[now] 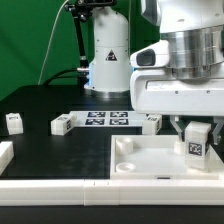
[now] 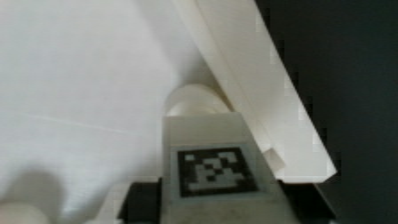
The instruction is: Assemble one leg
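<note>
White and chunky, the leg (image 1: 195,146) is pinched tight between the two fingers of the gripper (image 1: 195,133). It stands upright over a front corner of the big white tray (image 1: 150,166). I cannot tell if it touches the tray. A spare leg (image 1: 62,124) lies behind the tray.

The marker board (image 1: 108,119) is laid on the black table (image 1: 35,100); a green backdrop (image 1: 45,25) is seen at its eleven o'clock.
</note>
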Controlling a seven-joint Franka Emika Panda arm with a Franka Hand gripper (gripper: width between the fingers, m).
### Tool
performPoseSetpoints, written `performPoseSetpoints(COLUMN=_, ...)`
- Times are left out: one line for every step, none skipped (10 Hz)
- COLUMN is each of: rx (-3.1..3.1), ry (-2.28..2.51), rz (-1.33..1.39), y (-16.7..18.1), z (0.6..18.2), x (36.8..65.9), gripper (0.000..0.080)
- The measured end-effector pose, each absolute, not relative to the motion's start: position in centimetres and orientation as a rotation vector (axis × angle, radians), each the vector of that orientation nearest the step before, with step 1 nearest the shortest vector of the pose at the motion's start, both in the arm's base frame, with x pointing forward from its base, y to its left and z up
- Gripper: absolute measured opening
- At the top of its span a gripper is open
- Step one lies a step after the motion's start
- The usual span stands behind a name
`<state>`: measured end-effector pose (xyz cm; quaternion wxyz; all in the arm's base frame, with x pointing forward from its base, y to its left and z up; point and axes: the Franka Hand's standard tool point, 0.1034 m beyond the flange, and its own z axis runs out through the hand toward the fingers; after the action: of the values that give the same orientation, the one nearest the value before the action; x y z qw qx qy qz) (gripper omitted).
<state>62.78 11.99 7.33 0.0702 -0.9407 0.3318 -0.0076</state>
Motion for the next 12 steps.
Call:
performPoseSetpoints(rx=-2.771, ry=1.156, rz=-0.011, y=12.16, z=7.29, x=62.73, gripper=0.0297)
performPoseSetpoints(rx=-2.724, ry=1.269, rz=-0.003, y=12.27, z=7.27, x=62.69, gripper=0.0297)
performPoseSetpoints(rx=-2.675, ry=1.371, rz=0.004, y=12.34, z=7.25, x=62.67, gripper=0.0297)
performPoseSetpoints(rx=-2.618, ry=1.473, rz=0.014, y=12.44, z=7.23, x=62.65, gripper=0.0297)
performPoseSetpoints(rx=-2.565, ry=1.554, rz=0.027, y=12.59, z=7.22, x=62.62, gripper=0.0297)
performPoseSetpoints(rx=-2.564, ry=1.554, rz=0.028, y=12.67, z=7.22, x=62.61, gripper=0.0297)
performPoseSetpoints(rx=-2.589, ry=1.511, rz=0.024, y=12.64, z=7.23, x=62.63, gripper=0.0375)
performPoseSetpoints(rx=-2.639, ry=1.419, rz=0.014, y=12.57, z=7.31, x=62.73, gripper=0.051)
performPoseSetpoints(rx=-2.651, ry=1.397, rz=0.012, y=12.57, z=7.37, x=62.78, gripper=0.0625)
performPoseSetpoints(rx=-2.671, ry=1.36, rz=0.012, y=12.6, z=7.38, x=62.76, gripper=0.0625)
performPoseSetpoints(rx=-2.766, ry=1.174, rz=0.009, y=12.62, z=7.44, x=62.71, gripper=0.0642)
performPoseSetpoints(rx=-2.852, ry=0.968, rz=-0.008, y=12.66, z=7.62, x=62.9, gripper=0.0648)
